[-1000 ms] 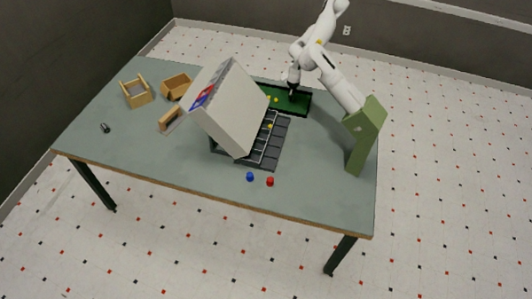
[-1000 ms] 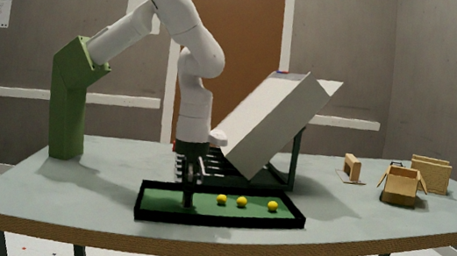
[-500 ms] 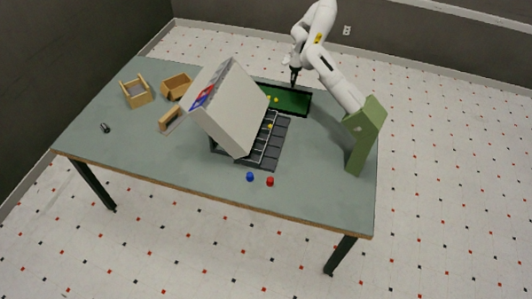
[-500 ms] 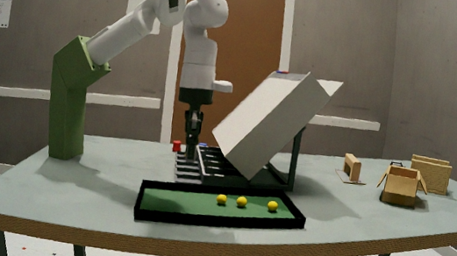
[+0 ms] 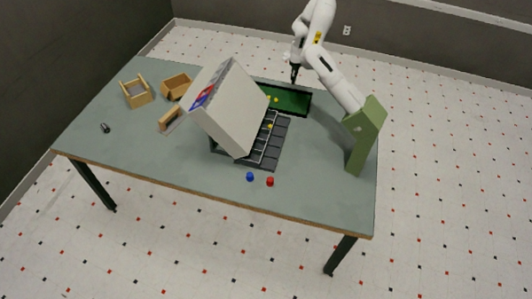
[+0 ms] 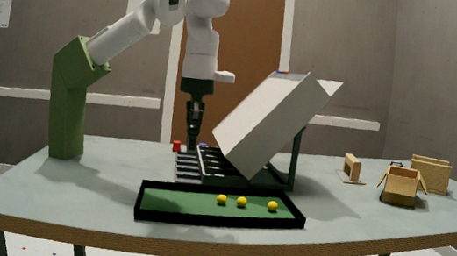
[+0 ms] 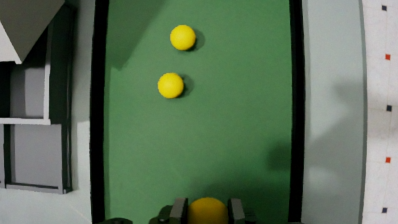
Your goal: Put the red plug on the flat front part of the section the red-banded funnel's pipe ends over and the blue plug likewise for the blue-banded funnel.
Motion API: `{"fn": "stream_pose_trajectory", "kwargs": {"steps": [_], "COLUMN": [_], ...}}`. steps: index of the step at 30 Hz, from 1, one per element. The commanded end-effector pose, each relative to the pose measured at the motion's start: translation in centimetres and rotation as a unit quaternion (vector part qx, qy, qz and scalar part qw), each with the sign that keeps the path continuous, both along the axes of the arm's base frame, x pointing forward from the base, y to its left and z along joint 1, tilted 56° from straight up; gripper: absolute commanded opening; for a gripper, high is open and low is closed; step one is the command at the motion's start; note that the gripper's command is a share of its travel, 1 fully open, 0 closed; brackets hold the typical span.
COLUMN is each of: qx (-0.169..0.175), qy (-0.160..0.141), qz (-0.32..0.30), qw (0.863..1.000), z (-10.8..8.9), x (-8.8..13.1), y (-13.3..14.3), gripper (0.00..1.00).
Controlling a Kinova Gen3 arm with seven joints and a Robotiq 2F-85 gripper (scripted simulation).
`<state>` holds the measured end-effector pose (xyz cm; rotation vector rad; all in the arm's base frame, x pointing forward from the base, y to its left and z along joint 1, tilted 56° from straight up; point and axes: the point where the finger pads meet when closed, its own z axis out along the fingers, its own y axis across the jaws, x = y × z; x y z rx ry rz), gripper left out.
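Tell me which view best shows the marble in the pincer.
The wrist view: the yellow marble sits between the pincer's fingertips, cut off by the frame's bottom edge. The top and exterior views show the pincer, but I cannot make out that marble.
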<state>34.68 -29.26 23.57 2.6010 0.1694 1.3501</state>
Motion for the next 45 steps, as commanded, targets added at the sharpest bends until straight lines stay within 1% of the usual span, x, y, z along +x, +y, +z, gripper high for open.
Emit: {"fn": "stream_pose_trajectory", "kwargs": {"steps": [1, 4, 5, 7, 9, 21, 22, 25, 32, 38, 39, 41, 45], "qx": [-0.001, -0.001, 0.000, 0.000, 0.000, 0.000, -0.003, -0.003, -0.003, -0.003, 0.006, 0.006, 0.006], "qy": [0.000, 0.000, 0.000, 0.000, 0.000, 0.000, -0.009, -0.009, -0.009, -0.009, 0.003, 0.003, 0.003], "qz": [-0.001, -0.001, 0.000, 0.000, 0.000, 0.000, -0.005, -0.005, -0.005, -0.005, 0.013, 0.013, 0.013], "qw": [1.000, 1.000, 1.000, 1.000, 1.000, 1.000, 1.000, 1.000, 1.000, 1.000, 1.000, 1.000, 1.000], "z": [0.0, 0.0, 6.8, 7.0, 8.0, 8.0, 8.9, 9.0, 9.8, 9.9, 9.6, 9.8, 10.2], "x": [-0.1, -0.1, 0.6, 0.7, 0.8, 0.8, -0.3, -0.4, -1.6, -1.7, -2.0, -2.2, -2.8], "y": [-0.1, -0.1, 1.6, 1.6, 1.9, 1.9, 9.0, 9.6, 16.5, 16.8, 22.1, 23.1, 26.4], "gripper": [0.00, 0.00, 0.00, 0.00, 0.00, 0.00, 0.00, 0.00, 0.00, 0.00, 0.00, 0.00, 0.00]}}
